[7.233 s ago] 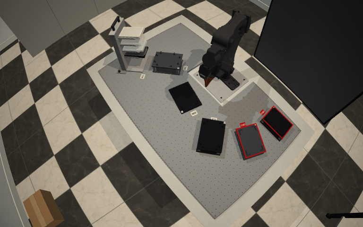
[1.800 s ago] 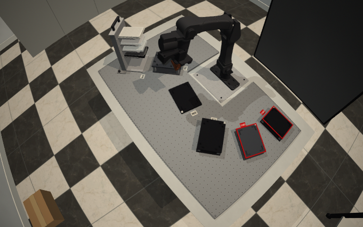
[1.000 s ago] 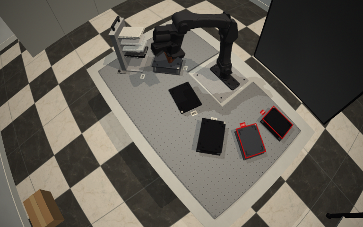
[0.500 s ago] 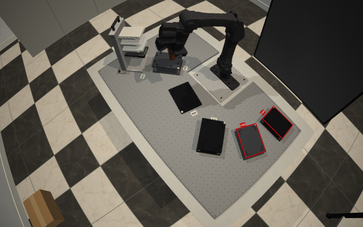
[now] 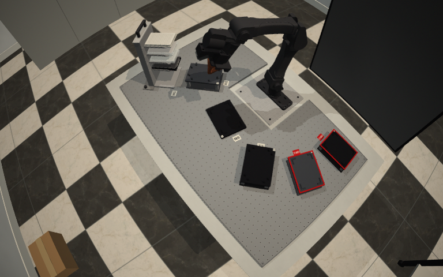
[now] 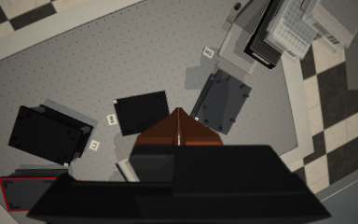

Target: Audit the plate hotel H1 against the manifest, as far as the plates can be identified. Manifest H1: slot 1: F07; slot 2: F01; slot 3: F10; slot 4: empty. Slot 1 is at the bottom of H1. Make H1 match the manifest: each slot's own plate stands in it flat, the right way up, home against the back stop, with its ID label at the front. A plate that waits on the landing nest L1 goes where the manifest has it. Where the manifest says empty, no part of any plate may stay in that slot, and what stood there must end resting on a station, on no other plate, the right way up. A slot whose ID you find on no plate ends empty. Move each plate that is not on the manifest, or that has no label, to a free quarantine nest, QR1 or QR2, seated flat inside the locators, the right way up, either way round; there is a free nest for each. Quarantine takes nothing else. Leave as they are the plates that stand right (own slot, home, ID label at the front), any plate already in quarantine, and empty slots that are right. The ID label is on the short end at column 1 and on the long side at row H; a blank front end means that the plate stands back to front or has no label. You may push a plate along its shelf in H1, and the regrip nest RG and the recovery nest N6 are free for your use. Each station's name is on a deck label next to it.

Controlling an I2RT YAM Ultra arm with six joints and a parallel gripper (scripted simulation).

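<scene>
From my remote station I see the black arm (image 5: 261, 26) reaching out from its base plate (image 5: 289, 104) on the table (image 5: 183, 137), its hand (image 5: 213, 69) hanging just above a dark grey stand (image 5: 203, 78) that sits right beside the plate rack (image 5: 143, 58). The hand's orange-brown fingers are pressed together to a point with nothing between them, as the wrist camera shows, the tips meeting over the table between that grey stand (image 6: 221, 100) and a flat black plate (image 6: 141, 112). The rack holds four plates stacked one above another: a white one (image 5: 160, 38) on top, two pale ones (image 5: 163, 53) below it, and a black one (image 5: 166, 64) lowest, jutting forward past the others; I cannot read any labels on their ends from here. The flat black plate (image 5: 225, 119) lies out in the open middle of the table, a small white tag at its near corner. Farther toward the front, a thicker black block (image 5: 258, 165) rests directly on the table. Beside it stand two red-edged trays: the nearer one (image 5: 306, 172) shows a grey floor with corner marks, while the farther one (image 5: 338, 149) carries a black plate inside its red border. Small white and red name tags sit next to the stations, too small to read. A cardboard box (image 5: 52, 253) sits on the checkered floor, well away from the table.
</scene>
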